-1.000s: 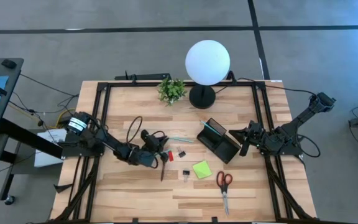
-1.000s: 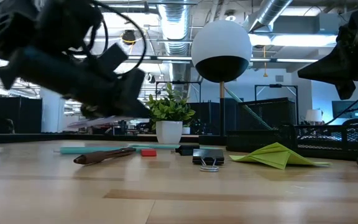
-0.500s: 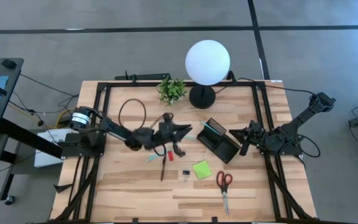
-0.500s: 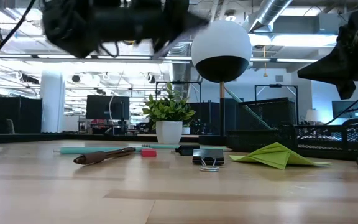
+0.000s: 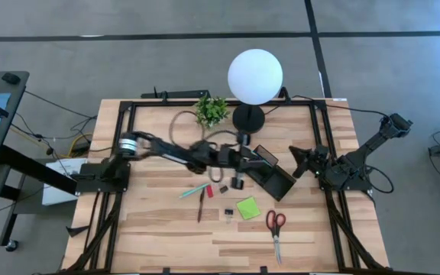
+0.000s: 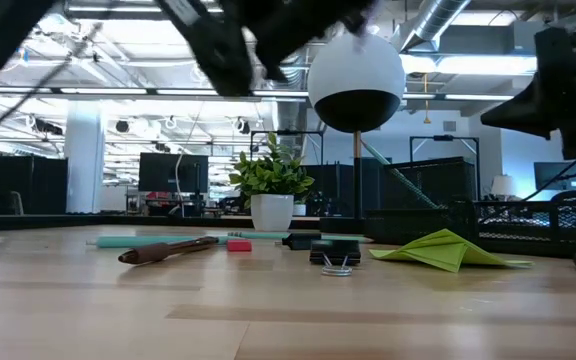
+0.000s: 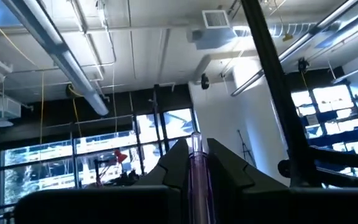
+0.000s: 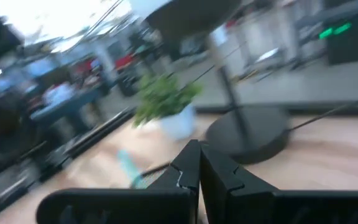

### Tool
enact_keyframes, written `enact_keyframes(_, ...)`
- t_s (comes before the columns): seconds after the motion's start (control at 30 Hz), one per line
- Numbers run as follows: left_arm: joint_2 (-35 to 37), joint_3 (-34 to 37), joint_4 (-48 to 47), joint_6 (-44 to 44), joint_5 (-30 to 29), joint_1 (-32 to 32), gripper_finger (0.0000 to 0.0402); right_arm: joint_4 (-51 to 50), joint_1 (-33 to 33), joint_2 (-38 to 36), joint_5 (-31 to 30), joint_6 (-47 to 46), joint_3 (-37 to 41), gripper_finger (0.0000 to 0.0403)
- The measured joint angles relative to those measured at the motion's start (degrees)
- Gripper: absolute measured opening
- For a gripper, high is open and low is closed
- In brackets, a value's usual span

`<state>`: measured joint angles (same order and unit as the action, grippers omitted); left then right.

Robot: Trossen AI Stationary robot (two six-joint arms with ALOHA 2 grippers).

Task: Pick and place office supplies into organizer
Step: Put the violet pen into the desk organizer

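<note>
My left gripper [image 5: 244, 158] hangs above the table beside the black organizer [image 5: 272, 174], shut on a pale pink pen [image 7: 196, 163]. In the left wrist view its fingers point up at the ceiling. My right gripper [image 5: 299, 156] waits shut at the organizer's right side [image 8: 199, 163]. A teal pen [image 5: 195, 190], a dark pen [image 5: 201, 205], a small red piece [image 5: 208, 191], two black clips [image 5: 222, 189] [image 5: 228, 215], the lime-green sticky pad [image 5: 247, 208] and the red-handled scissors [image 5: 275, 228] lie flat on the table. A teal pen [image 5: 261, 155] sticks out of the organizer. My left gripper pinches the pale pink pen between its two fingers [image 7: 174, 167]. The pen lies along the fingers, and its end [image 7: 195, 138] sticks out past their tips. It is lifted clear of the table and points upward with the gripper.
The white globe lamp [image 5: 255, 76] with its black base [image 5: 248, 118] and the small potted plant [image 5: 211, 110] stand at the far edge, just behind the organizer. Bare wood lies toward the near edge [image 5: 159, 237]. A black frame [image 5: 128, 114] borders the table.
My left arm has swung from the table's near-left middle toward the right and far side, rising and tipping its fingers upward, and carried the pink pen up beside the organizer. The teal pen it had been covering now shows. My right gripper has turned slightly toward the far edge.
</note>
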<state>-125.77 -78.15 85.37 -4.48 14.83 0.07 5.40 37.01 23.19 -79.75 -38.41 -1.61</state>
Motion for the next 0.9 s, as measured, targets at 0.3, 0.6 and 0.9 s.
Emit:
enact_keyframes(0.3, -23.6, -33.2, 3.4, 9.9, 8.8, 5.1, 0.0025, -1.0, 0.1, -0.4, -6.0, 1.7, 0.0, 0.0000)
enact_keyframes(0.6, -32.8, -44.5, 3.3, 20.0, 9.7, 9.0, 0.0025, -0.7, -0.4, -0.7, -10.3, 7.4, 0.0, 0.0000)
enact_keyframes(0.9, -32.9, -45.8, 3.8, 21.1, 12.4, 8.8, 0.0025, -2.7, 0.3, -0.7, -10.3, 7.4, 0.0, 0.0000)
